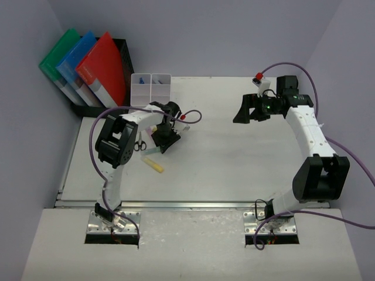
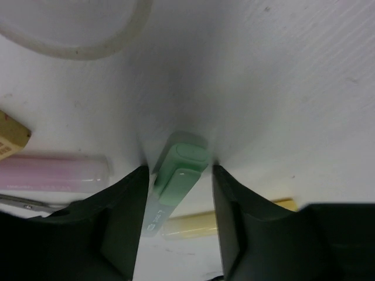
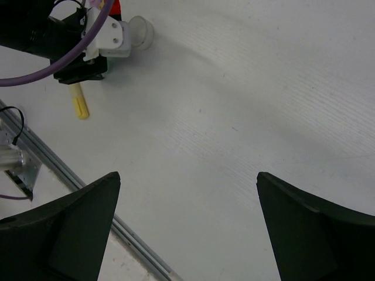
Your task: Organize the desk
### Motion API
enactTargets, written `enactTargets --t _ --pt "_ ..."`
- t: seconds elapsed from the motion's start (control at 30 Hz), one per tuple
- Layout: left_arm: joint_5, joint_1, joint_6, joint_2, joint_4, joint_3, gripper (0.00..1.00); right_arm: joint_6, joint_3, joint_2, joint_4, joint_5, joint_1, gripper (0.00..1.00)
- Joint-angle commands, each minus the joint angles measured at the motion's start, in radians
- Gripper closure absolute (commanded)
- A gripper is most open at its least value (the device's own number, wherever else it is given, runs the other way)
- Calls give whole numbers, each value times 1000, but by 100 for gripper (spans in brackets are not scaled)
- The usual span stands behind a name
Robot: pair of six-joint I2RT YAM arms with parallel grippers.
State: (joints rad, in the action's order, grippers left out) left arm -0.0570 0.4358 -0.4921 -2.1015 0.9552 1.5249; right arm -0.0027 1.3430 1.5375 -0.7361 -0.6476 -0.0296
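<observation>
The white desk [image 1: 234,164] bears loose stationery at its left. My left gripper [image 1: 163,142] is low on the desk. In the left wrist view it [image 2: 179,168] is open, with its jaws either side of a green highlighter [image 2: 183,157] that lies near the left finger, with a gap to the right one. A pink highlighter [image 2: 53,172], a yellow highlighter [image 2: 199,223] and scissors [image 2: 23,202] lie close by. My right gripper [image 1: 239,114] is open and empty above bare desk [image 3: 234,117], jaws wide in the right wrist view [image 3: 187,175].
A black rack with green, blue and red folders [image 1: 88,64] stands at the back left, with a white compartment tray [image 1: 151,88] beside it. A clear tape ring [image 2: 76,35] lies ahead of the left gripper. The yellow highlighter [image 1: 155,165] and the silver rail [image 1: 176,205] are nearer the arms.
</observation>
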Motion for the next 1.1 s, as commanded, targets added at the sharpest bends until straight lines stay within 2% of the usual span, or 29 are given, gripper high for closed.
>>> enactTargets --t 0.0,0.1,0.17,0.27,0.33,0.4,0.53,0.63,0.67,0.7,0.77,0.83,1.07 --pt "28 0 15 -12 -48 -32 67 -23 4 -33 18 -11 -3 1" --pt "21 2 31 5 -50 -18 90 -23 8 -30 19 -11 -3 1" --pt "4 3 39 28 -26 20 98 -22 15 -25 17 -11 -3 1" --pt "-58 2 51 73 28 117 100 -23 28 -18 11 -9 -3 1" --pt "-119 -5 66 165 51 230 100 -23 39 -12 9 -9 -3 1" --pt "-126 -27 120 239 3 280 100 -19 41 -7 12 -12 -3 1" --pt "-160 -112 232 389 -252 198 100 -12 48 7 19 -18 -3 1" --pt "-198 -233 357 495 -554 49 100 -5 69 24 20 -21 -3 1" --pt "-221 -261 418 538 -723 -47 100 -5 74 33 21 -24 -4 1" --pt "-226 -282 450 541 -736 -99 100 -5 80 33 21 -24 -4 1" --pt "-213 -334 515 579 -1029 -221 100 -5 100 50 20 -28 -3 1" --pt "-194 -350 528 562 -1181 -242 100 -5 108 58 21 -30 -3 1" --pt "-168 -398 558 408 -1417 -178 100 -5 110 56 24 -20 -3 1"
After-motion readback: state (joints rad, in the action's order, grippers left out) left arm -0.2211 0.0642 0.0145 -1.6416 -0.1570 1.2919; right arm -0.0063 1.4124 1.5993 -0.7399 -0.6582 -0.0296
